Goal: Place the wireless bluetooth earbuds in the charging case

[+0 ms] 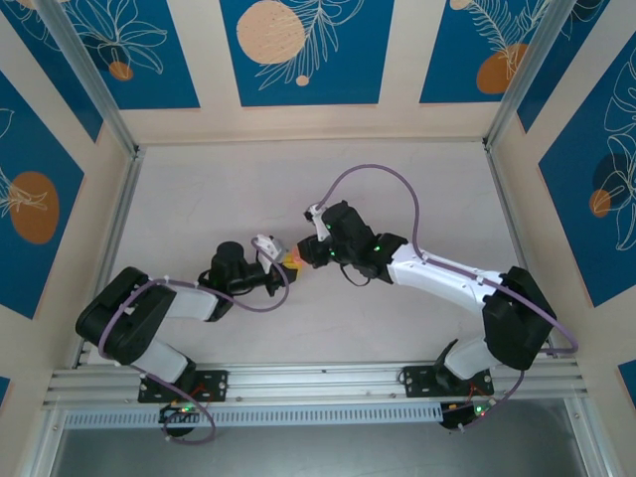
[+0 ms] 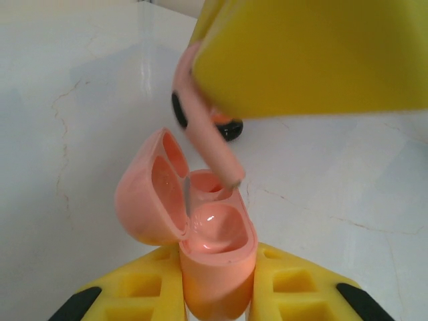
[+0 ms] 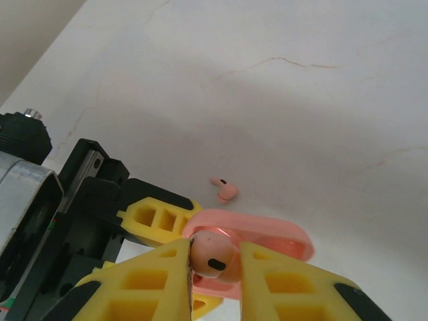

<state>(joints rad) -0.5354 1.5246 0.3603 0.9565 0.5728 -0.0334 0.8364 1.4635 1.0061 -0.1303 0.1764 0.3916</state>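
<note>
Pink, unfinished: left gripper point(image 2: 217, 291) clenched on open charging case point(image 2: 212, 231), right gripper point(image 3: 214, 267) pinching one earbud point(image 3: 212, 254) above its socket, second earbud point(image 3: 224, 190) loose on table point(image 3: 301, 100).

The table point(image 1: 199, 199) is white stone with thin brownish veins. A small pink earbud point(image 3: 224, 190) lies loose on it.
</note>
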